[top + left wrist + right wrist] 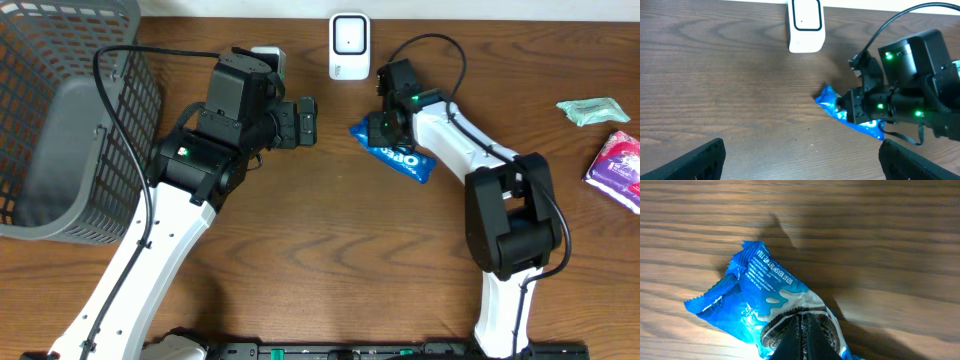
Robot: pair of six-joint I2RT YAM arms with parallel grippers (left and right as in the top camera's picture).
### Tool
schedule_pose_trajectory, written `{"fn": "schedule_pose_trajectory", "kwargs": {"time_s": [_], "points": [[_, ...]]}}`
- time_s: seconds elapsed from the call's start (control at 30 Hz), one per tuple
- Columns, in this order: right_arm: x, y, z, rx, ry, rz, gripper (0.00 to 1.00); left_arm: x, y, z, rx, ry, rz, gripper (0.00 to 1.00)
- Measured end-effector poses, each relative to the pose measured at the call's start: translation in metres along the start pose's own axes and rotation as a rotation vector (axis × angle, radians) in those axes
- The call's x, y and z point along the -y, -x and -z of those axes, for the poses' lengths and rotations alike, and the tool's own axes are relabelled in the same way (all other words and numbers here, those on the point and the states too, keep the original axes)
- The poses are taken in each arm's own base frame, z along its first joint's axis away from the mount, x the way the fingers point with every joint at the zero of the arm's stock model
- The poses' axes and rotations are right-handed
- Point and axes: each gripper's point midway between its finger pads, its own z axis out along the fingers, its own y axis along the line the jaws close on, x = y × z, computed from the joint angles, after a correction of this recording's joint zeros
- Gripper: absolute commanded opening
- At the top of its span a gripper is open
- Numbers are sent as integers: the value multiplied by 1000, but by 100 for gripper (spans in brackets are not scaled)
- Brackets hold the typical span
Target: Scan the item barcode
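A blue Oreo cookie pack [400, 155] lies slanted on the wooden table, below a white barcode scanner [348, 45] that stands at the back edge. My right gripper [385, 125] is over the pack's upper left end. In the right wrist view its fingers [802, 337] are pressed together on the wrapper [765, 292] at the cookie picture. My left gripper [305, 120] hovers left of the pack, jaws wide open with nothing between them. In the left wrist view [801, 160] the pack [830, 100] and the scanner [806, 25] lie ahead.
A grey wire basket [60, 120] fills the far left. A teal packet [593, 110] and a pink-purple packet [620, 168] lie at the right edge. The right arm's black cable loops above the pack.
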Motion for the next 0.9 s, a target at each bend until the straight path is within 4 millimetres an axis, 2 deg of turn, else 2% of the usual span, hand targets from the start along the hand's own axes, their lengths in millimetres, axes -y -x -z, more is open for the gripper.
{"fn": "schedule_pose_trajectory", "kwargs": {"time_s": [0.23, 0.37, 0.47, 0.6, 0.83, 0.9], "points": [[-22, -3, 4, -17, 41, 30, 1, 0, 0, 0, 0, 0, 0, 98], [-25, 6, 20, -25, 43, 24, 2, 0, 0, 0, 0, 0, 0, 98], [-21, 4, 31, -57, 30, 14, 4, 0, 0, 0, 0, 0, 0, 98], [-7, -19, 37, -147, -34, 9, 2, 0, 0, 0, 0, 0, 0, 98], [34, -48, 17, -179, -211, -17, 1, 0, 0, 0, 0, 0, 0, 98], [46, -51, 16, -172, -253, -36, 1, 0, 0, 0, 0, 0, 0, 98]]}}
